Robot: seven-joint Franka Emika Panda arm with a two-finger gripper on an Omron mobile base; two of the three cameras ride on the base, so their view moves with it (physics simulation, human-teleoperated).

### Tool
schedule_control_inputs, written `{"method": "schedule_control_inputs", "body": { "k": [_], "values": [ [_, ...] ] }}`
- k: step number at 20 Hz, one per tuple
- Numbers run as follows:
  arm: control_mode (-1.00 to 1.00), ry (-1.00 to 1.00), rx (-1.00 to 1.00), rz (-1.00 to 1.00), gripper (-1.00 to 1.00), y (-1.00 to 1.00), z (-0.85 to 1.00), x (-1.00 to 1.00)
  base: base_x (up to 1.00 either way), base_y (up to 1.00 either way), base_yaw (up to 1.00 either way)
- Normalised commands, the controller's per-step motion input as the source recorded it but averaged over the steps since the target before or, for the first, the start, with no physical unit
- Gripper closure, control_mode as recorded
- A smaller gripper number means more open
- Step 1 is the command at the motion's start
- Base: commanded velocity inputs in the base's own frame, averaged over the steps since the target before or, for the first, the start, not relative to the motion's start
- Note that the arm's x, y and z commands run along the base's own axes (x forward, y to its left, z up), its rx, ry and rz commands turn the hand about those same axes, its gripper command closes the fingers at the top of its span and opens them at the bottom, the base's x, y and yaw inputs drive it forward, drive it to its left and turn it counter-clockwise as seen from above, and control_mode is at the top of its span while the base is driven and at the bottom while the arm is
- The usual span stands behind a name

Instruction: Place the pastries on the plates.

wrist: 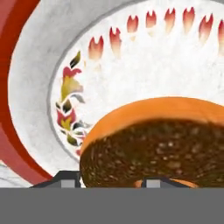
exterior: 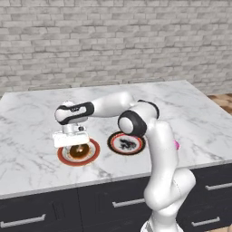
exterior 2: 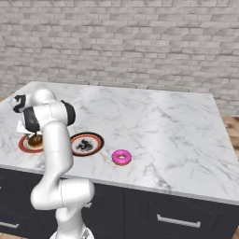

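The brown chocolate-glazed doughnut [wrist: 162,144] fills the lower hand view, with my gripper [wrist: 109,180] shut on its near edge. It hangs just over the cream centre of the red-orange-rimmed plate [wrist: 13,96]. From the left base view my gripper [exterior: 77,146] points straight down over that plate [exterior: 61,156], the chocolate doughnut [exterior: 78,151] at its tips. The black-rimmed plate [exterior: 127,143] lies just to the right, bare. The pink-frosted doughnut [exterior 2: 122,157] rests on the counter right of the black-rimmed plate [exterior 2: 87,144]. The arm hides only part of the red-rimmed plate [exterior 2: 24,144].
Both plates sit near the front edge of a marble island counter [exterior: 41,113]. A grey brick wall [exterior: 113,41] stands behind it. Dark drawers [exterior 2: 177,214] run below the counter front.
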Motion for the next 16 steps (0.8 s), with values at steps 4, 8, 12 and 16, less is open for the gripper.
{"method": "schedule_control_inputs", "body": {
  "k": [4,8,12,16],
  "values": [
    [-1.00,-0.44,0.17,0.00,-1.00,-0.11,0.00,0.16,0.00,0.00,0.00],
    [-1.00,-0.31,0.11,0.00,-1.00,-0.35,0.35,0.00,0.00,0.00,0.00],
    [-1.00,-0.07,0.00,0.01,-1.00,-0.12,1.00,0.00,0.00,0.00,0.00],
    [-1.00,0.07,0.00,0.00,-1.00,0.27,0.99,0.00,0.00,0.00,0.00]
  ]
}}
